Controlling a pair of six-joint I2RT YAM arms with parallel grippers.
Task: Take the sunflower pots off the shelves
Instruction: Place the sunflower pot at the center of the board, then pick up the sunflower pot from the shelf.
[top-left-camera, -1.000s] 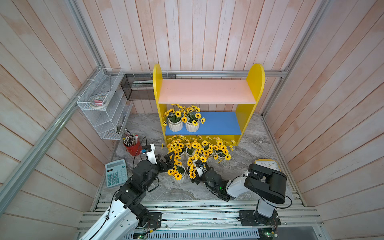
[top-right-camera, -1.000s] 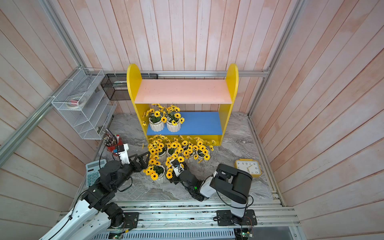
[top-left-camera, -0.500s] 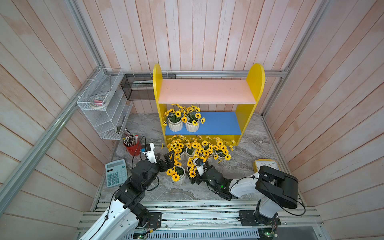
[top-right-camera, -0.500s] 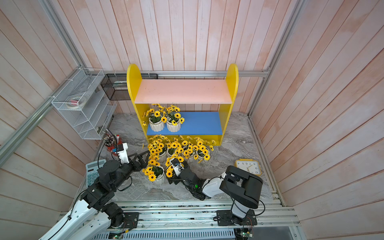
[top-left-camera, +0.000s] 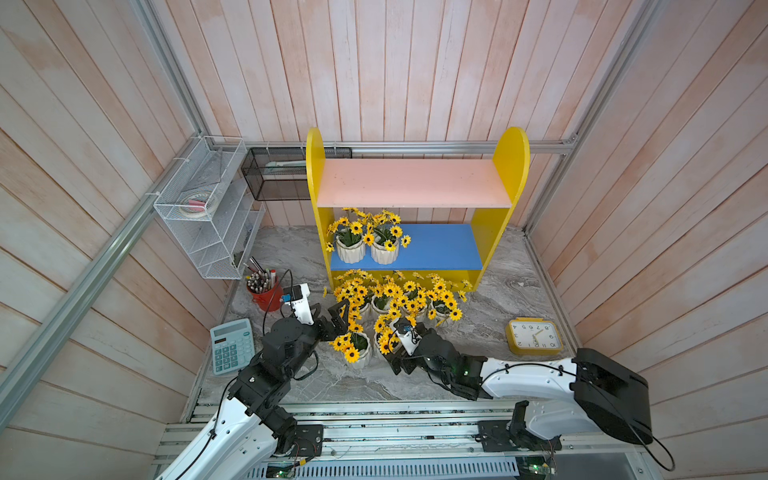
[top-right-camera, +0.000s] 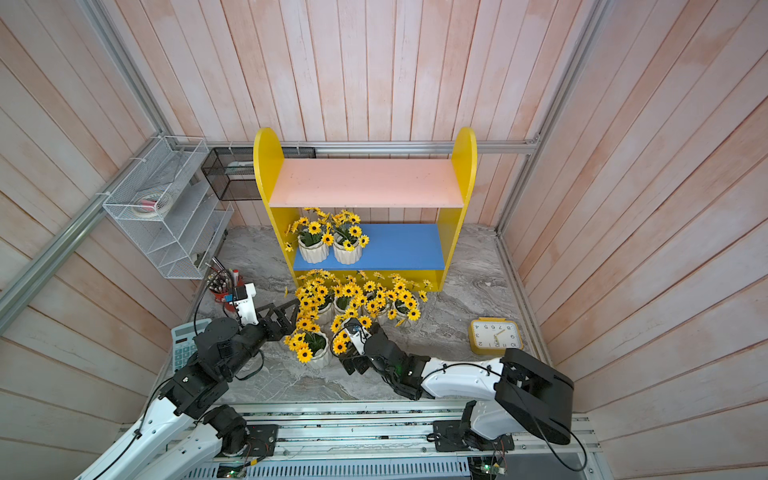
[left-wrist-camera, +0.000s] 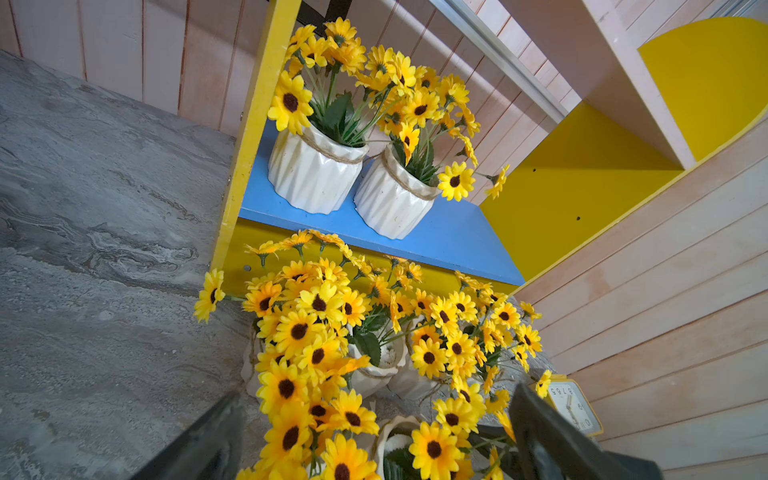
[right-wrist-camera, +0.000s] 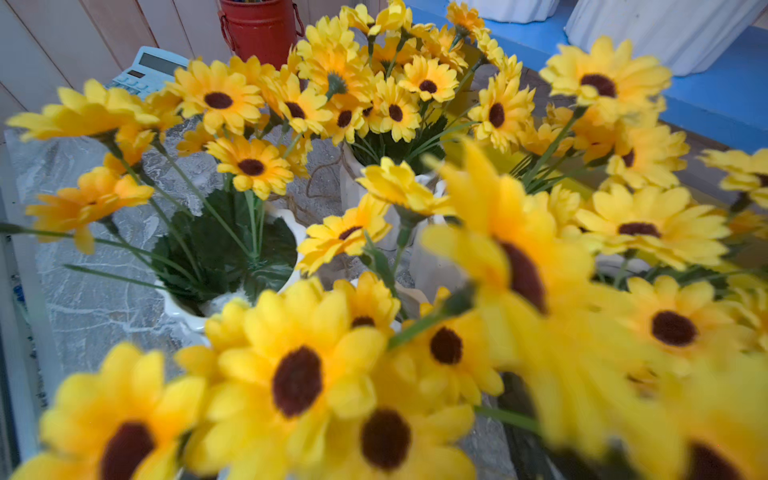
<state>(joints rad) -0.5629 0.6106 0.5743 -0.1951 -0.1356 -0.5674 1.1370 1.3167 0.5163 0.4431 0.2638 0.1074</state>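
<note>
A grey marbled counter (top-left-camera: 505, 291), walled in pale wood planks, is seen from above. Yellow shelves (top-left-camera: 513, 166) are set at the centre of the frame against the back wall, with a pink board (top-left-camera: 411, 183) on top. Two sunflower pots (top-left-camera: 351, 249) are stood side by side at the left end of the blue board (top-left-camera: 440, 247) below it. More pots (top-left-camera: 380, 305) are crowded on the counter just in front of the shelves, their yellow blooms overlapping. Two further pots are set side by side nearer the lower edge. One (top-left-camera: 358, 353) is just beside the left claw (top-left-camera: 340, 313), whose fingers (left-wrist-camera: 216, 432) are shown spread wide in the wrist view, with blooms between them. The other (top-left-camera: 383, 344) is partly covered by the right claw (top-left-camera: 395, 357). That claw is wide open too, its wrist view being filled with blurred flowers. A red pen cup (top-left-camera: 266, 295) and a calculator (top-left-camera: 232, 347) are placed at lower left, and a yellow clock (top-left-camera: 534, 336) at lower right.
</note>
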